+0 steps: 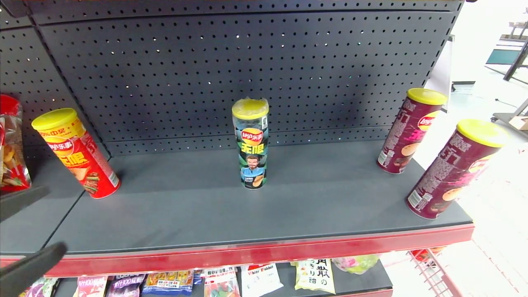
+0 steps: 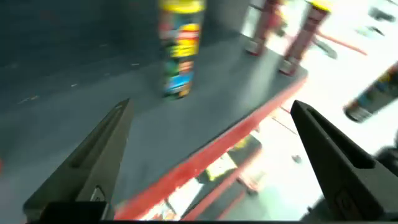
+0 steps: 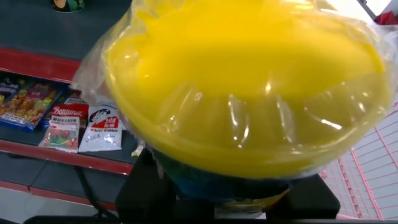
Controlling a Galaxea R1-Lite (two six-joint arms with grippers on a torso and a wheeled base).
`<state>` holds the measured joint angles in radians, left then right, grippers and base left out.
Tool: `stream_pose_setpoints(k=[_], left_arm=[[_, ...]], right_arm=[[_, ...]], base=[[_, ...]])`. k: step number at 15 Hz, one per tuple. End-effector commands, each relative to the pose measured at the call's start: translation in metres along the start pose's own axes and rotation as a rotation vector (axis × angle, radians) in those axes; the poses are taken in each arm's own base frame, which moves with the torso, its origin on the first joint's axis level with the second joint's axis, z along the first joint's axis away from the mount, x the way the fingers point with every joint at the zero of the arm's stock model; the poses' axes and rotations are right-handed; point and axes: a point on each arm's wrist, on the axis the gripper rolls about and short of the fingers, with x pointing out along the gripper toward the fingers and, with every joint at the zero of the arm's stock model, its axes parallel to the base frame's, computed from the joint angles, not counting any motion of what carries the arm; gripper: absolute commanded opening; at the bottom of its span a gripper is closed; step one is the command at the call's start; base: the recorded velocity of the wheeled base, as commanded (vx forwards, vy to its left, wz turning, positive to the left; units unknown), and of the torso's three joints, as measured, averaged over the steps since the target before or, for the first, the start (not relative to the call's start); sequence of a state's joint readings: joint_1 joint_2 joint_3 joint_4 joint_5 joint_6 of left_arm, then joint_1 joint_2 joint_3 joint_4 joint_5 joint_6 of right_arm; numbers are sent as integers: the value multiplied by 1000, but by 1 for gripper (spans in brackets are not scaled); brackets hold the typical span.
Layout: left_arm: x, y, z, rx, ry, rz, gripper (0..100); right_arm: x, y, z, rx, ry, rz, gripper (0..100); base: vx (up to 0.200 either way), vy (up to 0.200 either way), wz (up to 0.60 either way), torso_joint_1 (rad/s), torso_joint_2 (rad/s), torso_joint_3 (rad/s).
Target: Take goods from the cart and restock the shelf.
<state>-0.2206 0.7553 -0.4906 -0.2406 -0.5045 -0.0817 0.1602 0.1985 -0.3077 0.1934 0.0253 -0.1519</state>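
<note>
A grey shelf board [image 1: 198,214] with a red front lip carries several chip cans. A red can [image 1: 76,152] stands at the left, a green-blue can [image 1: 251,144] in the middle, and two maroon cans [image 1: 410,131] [image 1: 456,169] at the right. My left gripper [image 1: 55,218] hovers open and empty by the shelf's front left corner; its wide-spread fingers [image 2: 93,162] frame the green-blue can [image 2: 179,50]. My right gripper [image 3: 230,193] is shut on a blue-green chip can [image 3: 249,93] whose yellow, plastic-wrapped lid sits close to the camera, out in front of the shelf.
A perforated back panel [image 1: 231,70] closes off the shelf behind. Snack packets [image 1: 260,278] [image 3: 81,121] fill the lower shelf. A snack bag [image 1: 10,144] sits at the far left. The red wire cart [image 1: 433,272] [image 3: 373,162] stands low on the right.
</note>
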Motion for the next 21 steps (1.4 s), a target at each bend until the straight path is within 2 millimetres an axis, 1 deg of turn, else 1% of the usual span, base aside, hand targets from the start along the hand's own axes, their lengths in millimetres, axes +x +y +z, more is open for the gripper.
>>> stream_pose_setpoints(k=[1, 2, 3, 4, 5, 8, 11, 13, 15, 17, 21], left_arm=[[111, 47, -9, 15, 150, -249, 100], [141, 61, -18, 50, 172, -286, 100], [160, 70, -22, 79, 168, -323, 100], [172, 75, -23, 95, 165, -340, 100], [192, 85, -23, 128, 154, -353, 100], [230, 103, -21, 201, 124, -392, 100], [252, 110, -23, 222, 109, -444, 100], [257, 113, -25, 223, 110, -444, 100], [271, 119, -28, 237, 105, -445, 100], [279, 122, -25, 246, 93, -447, 100], [294, 129, -29, 249, 84, -463, 100]], right_arm=[[2, 0, 2, 2, 10, 3, 0], [2, 0, 1, 16, 12, 3, 0], [2, 0, 2, 22, 11, 2, 0], [2, 0, 3, 28, 14, -1, 0], [2, -1, 4, 33, 8, -3, 0], [1, -1, 4, 34, 9, -6, 0], [2, -1, 4, 45, 10, -6, 0], [2, -1, 4, 51, 10, -6, 0], [2, -1, 4, 51, 13, -6, 0], [2, -1, 4, 51, 16, -6, 0], [3, -1, 4, 51, 18, -5, 0]], base=[[0, 0, 0, 0, 0, 0], [0, 0, 0, 0, 0, 0], [0, 0, 0, 0, 0, 0], [0, 0, 0, 0, 0, 0], [0, 0, 0, 0, 0, 0], [0, 0, 0, 0, 0, 0], [0, 0, 0, 0, 0, 0], [0, 0, 0, 0, 0, 0], [0, 0, 0, 0, 0, 0], [0, 0, 0, 0, 0, 0], [0, 0, 0, 0, 0, 0]])
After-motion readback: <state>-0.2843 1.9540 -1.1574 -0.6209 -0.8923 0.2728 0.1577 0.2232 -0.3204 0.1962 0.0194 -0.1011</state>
